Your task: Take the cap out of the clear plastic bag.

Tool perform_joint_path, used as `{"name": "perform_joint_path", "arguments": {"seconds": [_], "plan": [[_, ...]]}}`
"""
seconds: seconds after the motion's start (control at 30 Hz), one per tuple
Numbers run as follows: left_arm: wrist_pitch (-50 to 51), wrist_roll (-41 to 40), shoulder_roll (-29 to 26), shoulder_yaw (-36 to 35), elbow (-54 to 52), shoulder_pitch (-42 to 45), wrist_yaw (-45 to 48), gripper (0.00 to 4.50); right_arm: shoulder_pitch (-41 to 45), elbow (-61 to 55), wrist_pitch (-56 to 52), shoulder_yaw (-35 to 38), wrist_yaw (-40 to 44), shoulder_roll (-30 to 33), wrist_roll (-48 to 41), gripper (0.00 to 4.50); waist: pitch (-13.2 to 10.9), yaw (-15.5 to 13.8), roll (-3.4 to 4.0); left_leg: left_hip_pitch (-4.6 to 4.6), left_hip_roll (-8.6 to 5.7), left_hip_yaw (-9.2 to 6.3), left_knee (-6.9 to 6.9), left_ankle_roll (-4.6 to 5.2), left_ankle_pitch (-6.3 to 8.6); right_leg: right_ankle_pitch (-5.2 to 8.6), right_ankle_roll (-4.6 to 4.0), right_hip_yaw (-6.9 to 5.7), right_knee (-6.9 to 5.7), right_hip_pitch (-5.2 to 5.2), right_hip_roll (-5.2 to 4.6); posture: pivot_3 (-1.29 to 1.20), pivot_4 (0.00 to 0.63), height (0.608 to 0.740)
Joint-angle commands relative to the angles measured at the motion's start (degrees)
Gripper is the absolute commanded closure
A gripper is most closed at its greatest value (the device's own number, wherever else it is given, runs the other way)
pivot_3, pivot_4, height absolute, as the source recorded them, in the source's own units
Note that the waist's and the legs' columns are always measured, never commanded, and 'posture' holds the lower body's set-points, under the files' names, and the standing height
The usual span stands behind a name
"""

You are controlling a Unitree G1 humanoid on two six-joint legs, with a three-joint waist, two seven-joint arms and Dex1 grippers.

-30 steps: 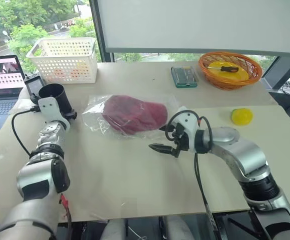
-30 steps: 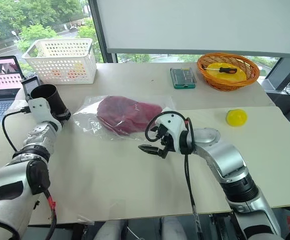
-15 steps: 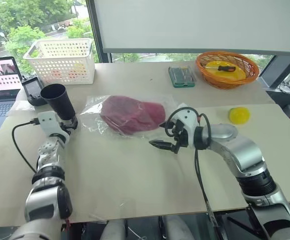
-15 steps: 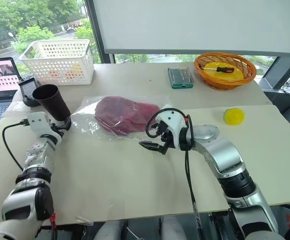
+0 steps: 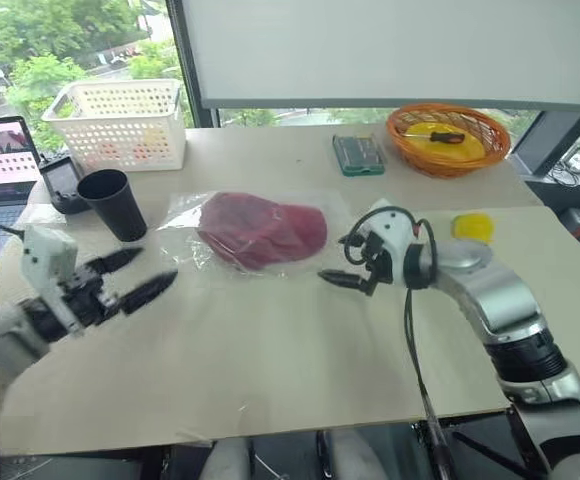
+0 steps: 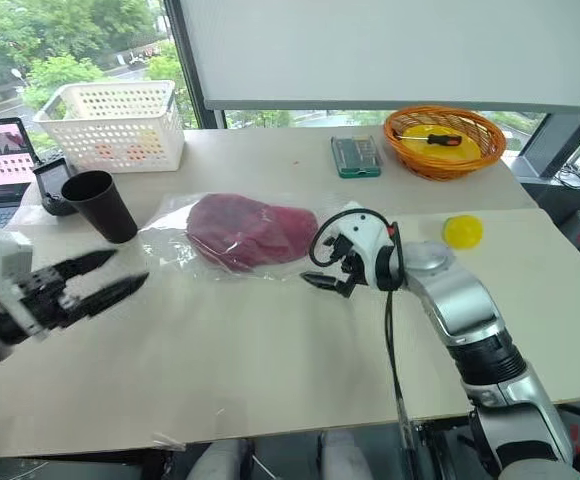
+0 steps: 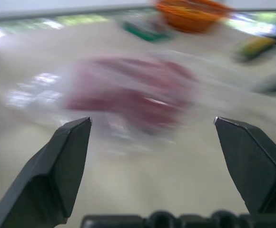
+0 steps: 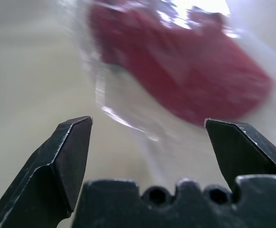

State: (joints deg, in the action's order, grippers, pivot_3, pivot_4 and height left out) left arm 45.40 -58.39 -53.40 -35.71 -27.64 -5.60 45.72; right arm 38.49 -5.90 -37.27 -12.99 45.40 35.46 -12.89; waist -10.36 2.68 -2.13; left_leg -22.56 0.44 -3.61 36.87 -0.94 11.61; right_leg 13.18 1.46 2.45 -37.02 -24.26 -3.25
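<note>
beige table (image 5: 300,350): cap (image 5: 260,228) inside clear plastic bag (image 5: 185,225), right end effector (image 5: 342,274) beside.

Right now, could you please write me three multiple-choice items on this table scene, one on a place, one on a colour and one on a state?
1. Where is the cap?
A. Inside the clear plastic bag
B. In the white basket
C. On the laptop

2. What colour is the basket holding the screwdriver?
A. White
B. Orange
C. Black

3. How do the fingers of the right gripper stand?
A. Shut on the bag
B. Shut on the cap
C. Open, holding nothing

Answers:
1 A: the dark red cap lies flat under the glossy plastic in the middle of the table.
2 B: the wicker basket at the far right is orange, with a yellow thing under the screwdriver.
3 C: the right wrist view shows both fingers spread apart, with the bag in front of them.
</note>
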Motion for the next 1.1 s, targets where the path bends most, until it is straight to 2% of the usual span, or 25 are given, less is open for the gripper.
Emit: {"name": "perform_joint_path", "arguments": {"seconds": [0.03,0.17,0.27,0.4,0.57,0.8,1.0,1.1], "plan": [[2.8,-3.28,-3.57,-3.61,-3.62,-1.88,4.15,0.08,5.71,7.2,10.9,-2.54,-3.23,-1.65,7.99,0.0,-0.03,0.06,0.07,0.08,0.04,0.07,-0.02,0.0,0.0,0.02,-0.03,0.03,-0.02,0.02,0.02,0.0,0.15,0.736],[2.34,-1.89,-4.04,-1.08,-2.23,0.25,2.91,0.08,11.83,18.26,27.84,-9.5,-6.2,-2.4,20.16,0.0,-0.05,0.15,0.1,0.26,0.2,0.35,-0.14,0.0,0.01,0.04,-0.1,0.19,-0.02,0.04,0.14,0.0,0.15,0.736],[2.0,-0.78,-3.72,0.96,-1.94,1.68,2.1,0.08,14.82,24.21,38.11,-12.81,-6.33,-3.08,25.41,0.0,-0.06,0.11,0.1,0.18,0.23,0.39,-0.18,0.0,0.01,0.02,-0.13,0.22,-0.01,-0.05,0.16,0.0,0.15,0.736],[1.83,-0.77,-3.13,2.62,-2.31,3.04,1.71,0.08,19.66,36.01,53.06,-19.48,-9.83,-2.48,36.55,0.0,-0.08,0.1,0.09,0.14,0.23,0.41,-0.2,-0.03,0.04,-0.22,-0.54,0.26,0.02,-0.07,0.16,0.0,0.15,0.736],[1.86,-0.36,-2.4,3.36,-2.44,3.94,1.05,0.08,26.26,50.99,67.61,-26.8,-16.73,-2.98,48.94,0.0,-0.1,0.14,0.08,0.16,0.23,0.43,-0.2,-0.04,0.04,-0.23,-0.56,0.27,0.04,-0.07,0.16,0.0,0.15,0.736],[1.8,0.22,-1.67,3.23,-2.94,3.56,0.07,0.08,29.99,59.0,75.31,-26.89,-16.28,-5.91,50.52,0.0,-0.1,0.72,0.08,0.18,0.25,0.43,-0.2,-0.04,0.04,-0.25,-0.6,0.3,0.02,-0.05,0.18,0.0,0.15,0.736],[2.18,-0.37,-0.92,3.82,-3.57,3.74,-1.2,0.08,33.18,66.62,73.25,-27.96,-20.8,-14.42,53.72,0.0,-0.1,1.87,0.08,0.31,0.34,0.44,-0.2,-0.04,0.04,-0.32,-0.7,0.39,-0.04,-0.02,0.3,0.0,0.15,0.736],[2.55,-1.04,-0.91,3.88,-4.0,4.07,-1.74,0.08,33.76,68.68,71.97,-24.95,-17.39,-16.02,50.41,0.0,-0.1,1.59,0.08,0.31,0.43,0.38,-0.2,-0.04,0.04,-0.33,-0.72,0.49,-0.08,-0.02,0.49,0.0,0.15,0.736]]}}
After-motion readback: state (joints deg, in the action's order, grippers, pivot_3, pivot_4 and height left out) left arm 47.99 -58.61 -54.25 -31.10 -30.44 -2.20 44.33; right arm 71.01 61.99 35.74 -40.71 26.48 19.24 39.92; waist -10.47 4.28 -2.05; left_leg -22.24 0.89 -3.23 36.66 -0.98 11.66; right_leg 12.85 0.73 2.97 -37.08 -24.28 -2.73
